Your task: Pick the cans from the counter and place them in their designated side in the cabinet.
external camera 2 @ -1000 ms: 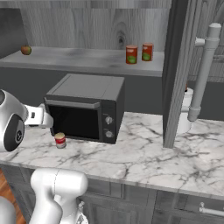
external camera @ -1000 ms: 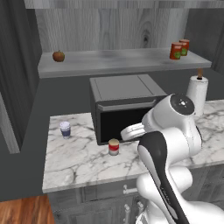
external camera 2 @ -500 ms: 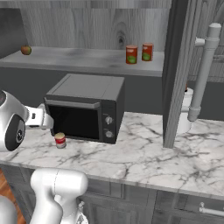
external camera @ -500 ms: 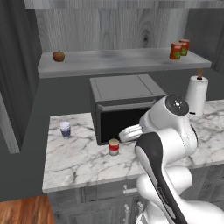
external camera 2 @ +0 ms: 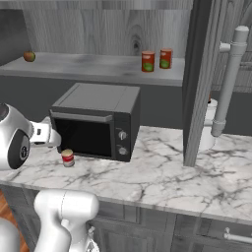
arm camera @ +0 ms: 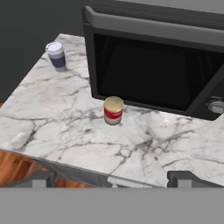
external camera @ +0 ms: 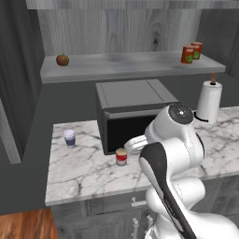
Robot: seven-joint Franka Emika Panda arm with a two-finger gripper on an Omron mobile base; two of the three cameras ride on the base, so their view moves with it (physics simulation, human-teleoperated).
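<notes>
A red-and-white can (external camera: 121,157) with a tan top stands upright on the marble counter (external camera: 84,173), just in front of the microwave's left corner. In the right base view that can (external camera 2: 68,158) is below my hand, and in the hand view the can (arm camera: 113,110) is centred ahead. My gripper (arm camera: 112,179) hovers above and short of it, open, with the fingertips (arm camera: 41,178) wide apart and nothing between them. Two orange-red cans (external camera: 187,54) (external camera 2: 147,61) stand at the right end of the cabinet shelf (external camera: 121,66).
A black microwave (external camera: 133,114) sits behind the can. A white cup with a blue band (external camera: 69,138) stands at the counter's left, a paper towel roll (external camera: 208,101) at the right. An apple (external camera: 62,59) rests on the shelf's left. A dark upright panel (external camera 2: 197,83) rises right.
The arm has shifted slightly to the left, bringing the hand a little closer over the can. The can and the other things have not moved.
</notes>
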